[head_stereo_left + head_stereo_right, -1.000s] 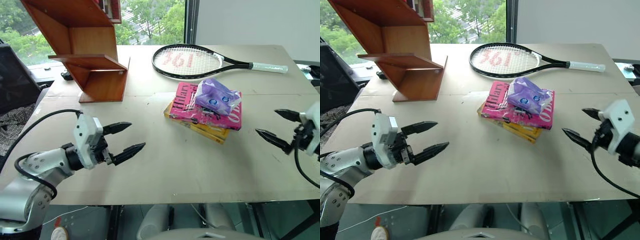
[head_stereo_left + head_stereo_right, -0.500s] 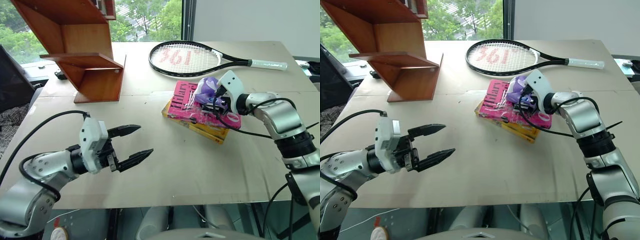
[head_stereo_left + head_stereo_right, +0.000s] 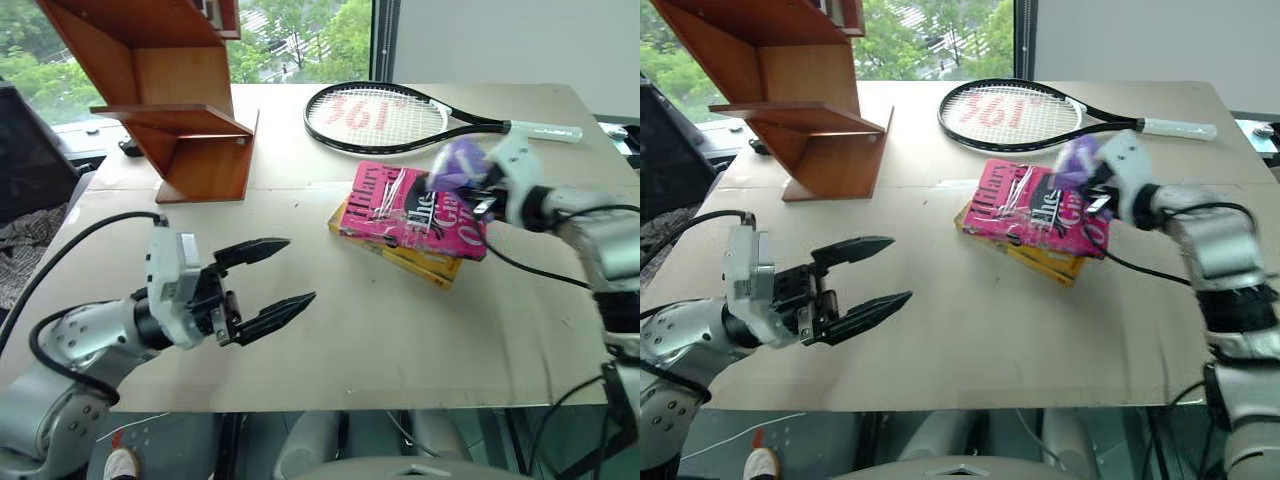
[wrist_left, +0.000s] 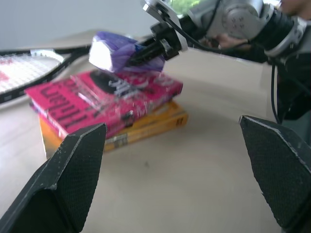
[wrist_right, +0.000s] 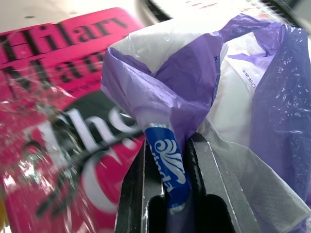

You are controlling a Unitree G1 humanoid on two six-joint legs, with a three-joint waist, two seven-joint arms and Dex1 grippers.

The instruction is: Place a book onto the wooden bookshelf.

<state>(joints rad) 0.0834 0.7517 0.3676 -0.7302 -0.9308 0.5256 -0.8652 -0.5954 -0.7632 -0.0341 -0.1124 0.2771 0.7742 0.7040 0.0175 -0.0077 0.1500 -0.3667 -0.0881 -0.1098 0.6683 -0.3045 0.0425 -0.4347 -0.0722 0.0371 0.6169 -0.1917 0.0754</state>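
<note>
While the right hand [image 5: 167, 194] clenched a fold of the purple and white plastic packet [image 5: 218, 97], its two fingers pinched tight on the wrapper, the packet hung lifted just above the far right part of the book [image 3: 410, 210]. In the head views the packet was a blur against the white wrist, and its outline was hard to make out. The book, bright pink with white lettering under a glossy wrap, lay flat on the yellow-orange book [image 3: 420, 262], which showed as a strip along the near edge and the left corner; the rest was hidden beneath. Both rested on the bench [image 3: 400, 340], right of its middle.

Nearer the front left edge, the left hand [image 3: 268, 282] hovered above the bench with its black fingers spread wide and nothing between them, well apart from the books.

At the far left corner stood the wooden bookshelf [image 3: 190, 140], its upper boards cut off by the frame, so what sat on them could not be told. Behind the books lay a tennis racket [image 3: 390, 115], red marking on its strings, handle toward the right.
</note>
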